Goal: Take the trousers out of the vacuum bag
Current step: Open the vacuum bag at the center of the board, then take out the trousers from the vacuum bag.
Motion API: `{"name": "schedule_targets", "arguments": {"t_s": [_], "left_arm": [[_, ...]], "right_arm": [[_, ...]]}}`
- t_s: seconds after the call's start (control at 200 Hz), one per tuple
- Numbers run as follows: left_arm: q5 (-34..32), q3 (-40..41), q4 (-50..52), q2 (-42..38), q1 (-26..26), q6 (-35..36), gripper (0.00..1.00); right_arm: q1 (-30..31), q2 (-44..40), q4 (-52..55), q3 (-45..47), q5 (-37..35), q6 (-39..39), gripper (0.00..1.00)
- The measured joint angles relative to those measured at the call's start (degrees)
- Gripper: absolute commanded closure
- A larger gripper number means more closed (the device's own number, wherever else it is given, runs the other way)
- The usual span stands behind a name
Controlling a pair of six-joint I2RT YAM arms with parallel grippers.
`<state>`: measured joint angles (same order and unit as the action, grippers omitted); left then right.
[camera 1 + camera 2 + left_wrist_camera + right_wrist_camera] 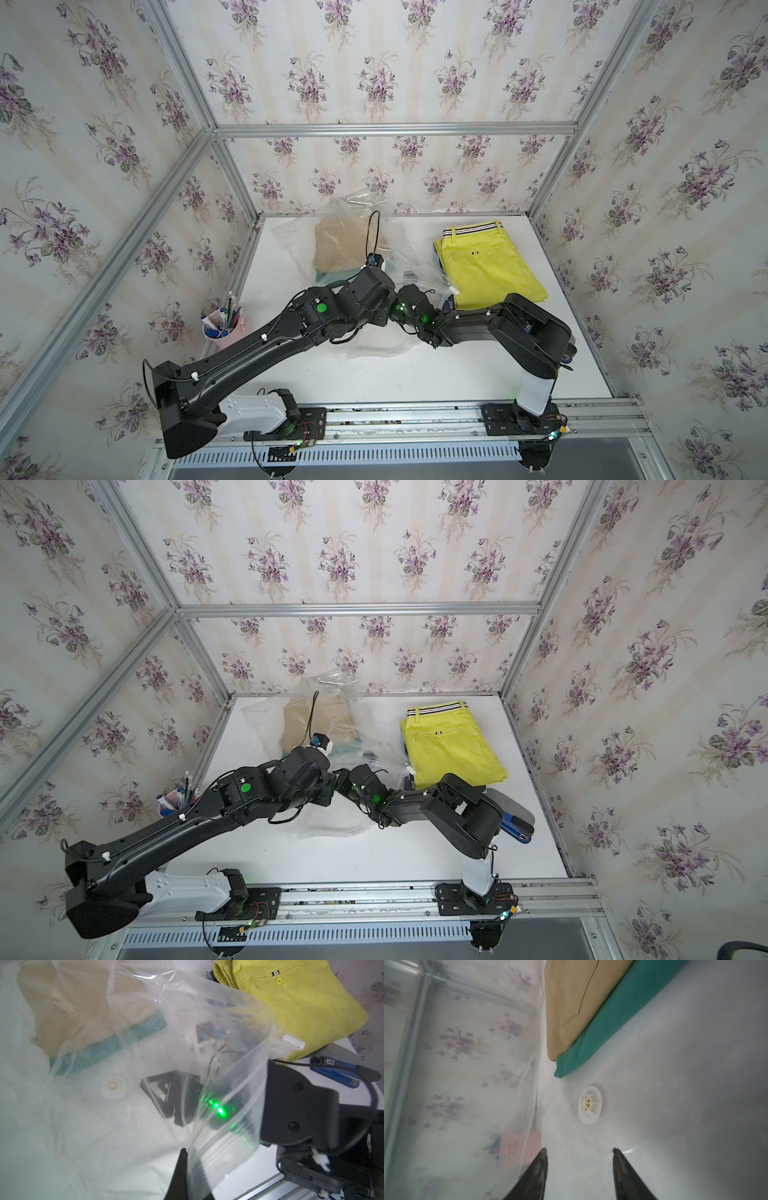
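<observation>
Top view: the yellow pair (490, 266) lies outside the bag (409, 253), the tan pair (338, 245) inside it.
Left wrist: the left gripper (186, 1153) is clamped on the bag's mouth.
Right wrist: the right gripper (579, 1150), jaws apart and empty, is inside the bag, short of the teal pair (612, 1022).
Next, it likely needs to reach deeper and pinch the tan pair.

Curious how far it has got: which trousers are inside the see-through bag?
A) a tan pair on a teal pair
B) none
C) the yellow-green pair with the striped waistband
A: the left wrist view shows the tan pair resting on the teal pair behind the vacuum bag plastic, while the yellow-green pair lies outside it on the table.
</observation>
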<state>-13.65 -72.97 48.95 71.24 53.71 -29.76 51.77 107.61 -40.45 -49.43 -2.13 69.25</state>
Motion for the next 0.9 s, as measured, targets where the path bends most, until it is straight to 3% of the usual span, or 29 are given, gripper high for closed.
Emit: {"name": "schedule_targets", "arguments": {"t_s": [0.335, 0.899], "left_arm": [[0.8, 2.5, -2.4, -0.3, 0.9, 0.2, 1.0], [1.8, 7.2, -5.9, -4.6, 1.2, 0.5, 1.0]], "right_arm": [[-5.3, 7.1, -0.3, -9.1, -4.5, 4.3, 0.57], [-9.1, 16.4, 8.3, -23.8, -8.7, 4.3, 0.62]]}}
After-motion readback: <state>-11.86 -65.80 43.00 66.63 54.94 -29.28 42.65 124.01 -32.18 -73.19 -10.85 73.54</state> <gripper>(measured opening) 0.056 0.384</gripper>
